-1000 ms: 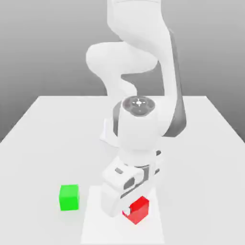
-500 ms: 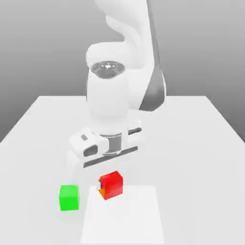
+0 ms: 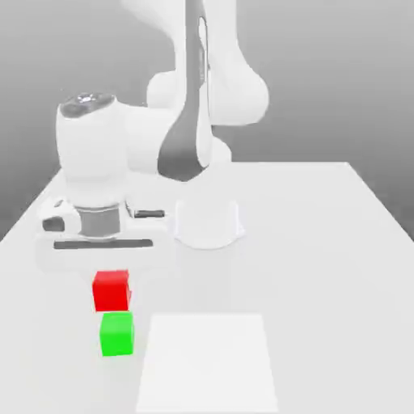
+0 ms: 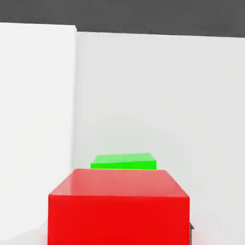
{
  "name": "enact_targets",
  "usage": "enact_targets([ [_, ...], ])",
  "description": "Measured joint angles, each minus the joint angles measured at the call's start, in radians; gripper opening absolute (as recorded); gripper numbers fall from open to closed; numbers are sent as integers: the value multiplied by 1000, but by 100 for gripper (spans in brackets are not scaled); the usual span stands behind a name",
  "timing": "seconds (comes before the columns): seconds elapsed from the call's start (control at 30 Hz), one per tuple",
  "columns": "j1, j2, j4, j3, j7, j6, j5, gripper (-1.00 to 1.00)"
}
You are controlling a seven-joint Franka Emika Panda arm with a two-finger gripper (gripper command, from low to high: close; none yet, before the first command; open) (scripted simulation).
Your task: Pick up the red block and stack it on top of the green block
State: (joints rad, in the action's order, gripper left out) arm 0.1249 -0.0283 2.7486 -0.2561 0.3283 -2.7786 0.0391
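exterior view is showing the gripper [image 3: 111, 279] carrying the red block [image 3: 111, 290] pinched between its narrow fingers, hanging directly above the green block [image 3: 116, 334], so only lowering and releasing are remaining.

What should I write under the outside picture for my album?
Robot claw holds the red block just above the green block.

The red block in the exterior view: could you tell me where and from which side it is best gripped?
The red block is best gripped across two opposite vertical faces, coming from straight above. It is a plain cube with flat parallel sides, and the gripper holds it this way now, shut on it above the green block, leaving its underside free for stacking.
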Motion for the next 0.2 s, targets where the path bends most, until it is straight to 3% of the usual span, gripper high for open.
enact_targets([
  [0.1,12,-73,-1,20,-38,-67,53,-100],
  [0.13,17,-93,-1,27,-48,-86,68,100],
  [0.2,17,-93,-1,27,-48,-86,68,100],
])
